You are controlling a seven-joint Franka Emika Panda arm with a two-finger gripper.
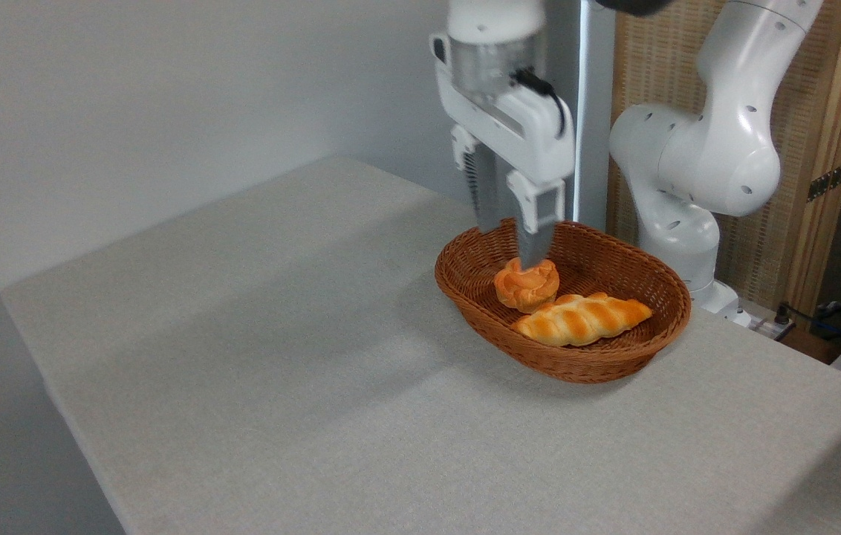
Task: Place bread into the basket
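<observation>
Bread (582, 319): long, braided, golden-orange, pointed at both ends, browned along the plaited ridges, glossy on the crests. Lying flat inside the basket (617, 362), below and to the right of the claw (516, 246), untouched by either finger. Nearer the front wall than the back one.

Basket: oval, reddish-brown woven wicker, low flared sides, braided rim. Sitting on the table (302, 386) directly beneath the claw.

Small bun (527, 284): round, knotted, deeper orange, folded like a rosette (also inside the basket). Just below the fingertips, up against the left end of the loaf; contact with the nearer fingertip hard to judge from this angle.

Claw: white housing, two flat grey fingers pointing straight down, fully parted with a wide gap between them, empty, hanging over the left half of the basket. Black cable looping off the wrist above.

Table: pale grey, finely textured cloth-like surface, rounded corner at left. Behind and to the right of the claw, smooth white arm segments and a slatted wooden panel (814, 111).
</observation>
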